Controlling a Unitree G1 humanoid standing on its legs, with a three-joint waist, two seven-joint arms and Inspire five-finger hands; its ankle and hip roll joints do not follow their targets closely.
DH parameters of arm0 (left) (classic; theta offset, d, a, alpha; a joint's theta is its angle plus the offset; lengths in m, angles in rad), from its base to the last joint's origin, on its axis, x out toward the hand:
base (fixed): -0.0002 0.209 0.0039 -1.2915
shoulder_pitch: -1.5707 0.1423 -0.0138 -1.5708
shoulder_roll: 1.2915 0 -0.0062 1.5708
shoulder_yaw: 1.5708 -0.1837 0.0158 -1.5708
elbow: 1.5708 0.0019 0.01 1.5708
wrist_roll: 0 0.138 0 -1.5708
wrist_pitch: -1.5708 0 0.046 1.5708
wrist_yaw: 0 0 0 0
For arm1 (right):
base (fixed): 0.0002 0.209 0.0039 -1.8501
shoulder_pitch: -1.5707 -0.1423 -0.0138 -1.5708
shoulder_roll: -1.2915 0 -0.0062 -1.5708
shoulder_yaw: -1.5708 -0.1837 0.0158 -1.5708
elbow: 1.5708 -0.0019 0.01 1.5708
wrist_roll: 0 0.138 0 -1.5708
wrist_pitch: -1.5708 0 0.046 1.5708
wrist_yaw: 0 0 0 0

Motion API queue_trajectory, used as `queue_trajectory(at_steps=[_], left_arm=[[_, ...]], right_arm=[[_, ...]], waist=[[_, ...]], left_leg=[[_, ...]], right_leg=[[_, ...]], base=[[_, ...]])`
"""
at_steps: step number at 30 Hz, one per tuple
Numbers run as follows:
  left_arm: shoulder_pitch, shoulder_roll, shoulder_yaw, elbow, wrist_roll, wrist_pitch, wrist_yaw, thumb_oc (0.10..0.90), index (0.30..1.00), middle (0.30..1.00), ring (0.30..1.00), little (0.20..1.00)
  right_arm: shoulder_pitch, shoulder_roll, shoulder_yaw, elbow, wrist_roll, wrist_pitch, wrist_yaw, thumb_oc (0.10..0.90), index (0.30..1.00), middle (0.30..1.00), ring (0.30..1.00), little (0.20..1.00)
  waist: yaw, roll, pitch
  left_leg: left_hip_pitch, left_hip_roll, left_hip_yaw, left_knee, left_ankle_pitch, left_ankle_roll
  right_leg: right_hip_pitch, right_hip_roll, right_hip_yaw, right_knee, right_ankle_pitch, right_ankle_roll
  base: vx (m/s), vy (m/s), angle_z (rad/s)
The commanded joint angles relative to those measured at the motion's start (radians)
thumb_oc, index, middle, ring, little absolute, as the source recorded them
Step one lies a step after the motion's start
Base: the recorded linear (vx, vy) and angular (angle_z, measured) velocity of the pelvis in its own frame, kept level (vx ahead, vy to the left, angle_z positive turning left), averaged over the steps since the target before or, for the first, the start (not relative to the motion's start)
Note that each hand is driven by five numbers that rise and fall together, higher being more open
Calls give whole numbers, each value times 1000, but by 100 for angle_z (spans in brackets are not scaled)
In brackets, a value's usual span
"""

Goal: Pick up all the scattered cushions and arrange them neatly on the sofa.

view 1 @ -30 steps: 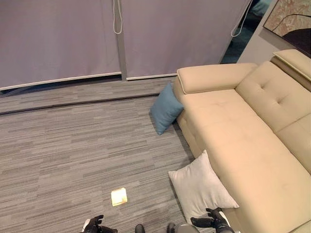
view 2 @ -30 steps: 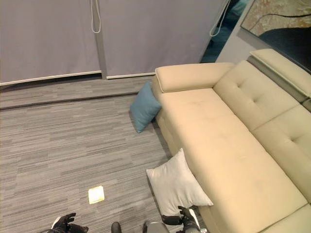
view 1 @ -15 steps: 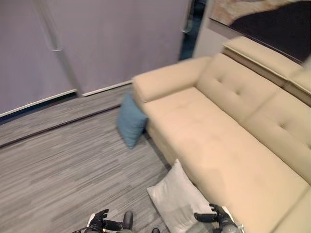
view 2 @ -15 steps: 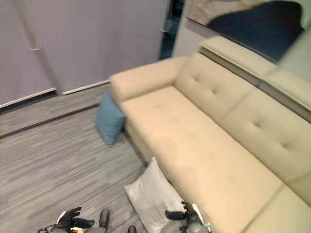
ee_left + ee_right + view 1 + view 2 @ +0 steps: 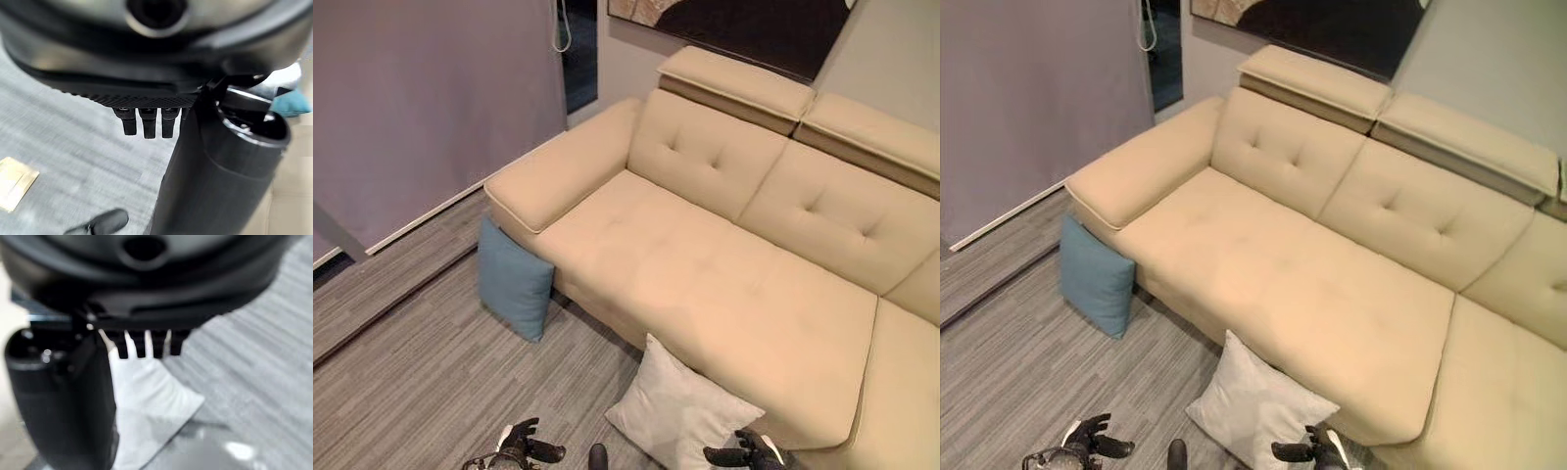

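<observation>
The white cushion (image 5: 680,416) leans on the sofa (image 5: 734,284) front, just ahead of my right hand (image 5: 744,454), which is closer. My left hand (image 5: 524,446) sits farther off. Both hands hang loose, holding nothing.

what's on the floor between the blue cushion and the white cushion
Nothing: in the left eye view, the stretch between the blue cushion and the white cushion is bare grey floor along the sofa front.
</observation>
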Motion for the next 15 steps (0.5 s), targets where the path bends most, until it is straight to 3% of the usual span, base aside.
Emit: queue_trajectory(at_steps=[1, 2, 3, 6, 7, 8, 15], left_arm=[[18, 14, 28, -20, -5, -26, 9, 800, 900, 900, 900, 900], [20, 17, 31, -20, -7, -26, 5, 800, 900, 900, 900, 900], [20, 17, 31, -20, -7, -26, 5, 800, 900, 900, 900, 900], [37, 20, 48, -15, -3, -26, -3, 800, 900, 900, 900, 900], [42, 21, 49, -14, -2, -25, -5, 800, 900, 900, 900, 900], [49, 16, 51, -9, 13, -26, -7, 800, 900, 900, 900, 900], [40, -7, 36, -18, 18, -24, -17, 800, 900, 900, 900, 900]], right_arm=[[-24, -76, -16, -34, 15, -28, -38, 800, 900, 900, 900, 900], [-27, -76, -14, -35, 9, -28, -39, 800, 900, 900, 900, 900], [-27, -76, -14, -35, 9, -28, -39, 800, 900, 900, 900, 900], [-28, -82, -8, -36, -5, -30, -40, 800, 900, 900, 900, 900], [-29, -84, -4, -36, -9, -27, -42, 800, 900, 900, 900, 900], [-22, -90, -1, -31, -10, -27, -42, 800, 900, 900, 900, 900], [-17, -126, 1, -23, -27, -27, -60, 800, 900, 900, 900, 900]], waist=[[67, -7, 12], [70, -3, 13], [70, -3, 13], [91, -11, 6], [95, -13, 4], [83, -23, -2], [81, -25, -2]], left_leg=[[-16, 57, -59, 63, -132, -84], [-12, 58, -44, 57, -127, -84], [-12, 58, -45, 57, -127, -84], [5, 55, 26, 46, -124, -91], [9, 55, 37, 44, -121, -93], [6, 45, 36, 56, -121, -92], [0, 45, 9, 135, -161, -105]], right_leg=[[21, -30, -283, 4, 87, -28], [18, -31, -342, 33, 72, -35], [18, -31, -342, 34, 72, -35], [60, -26, -476, 21, 43, -39], [60, -20, -481, 3, 43, -45], [80, 21, -409, -70, 47, -49], [136, 57, -341, -189, 85, -55]], base=[[-101, 120, -86], [-64, 79, -65], [-73, 69, -58], [-75, 18, -41], [-54, -94, -42], [-30, -78, -68], [-32, -46, -25]])
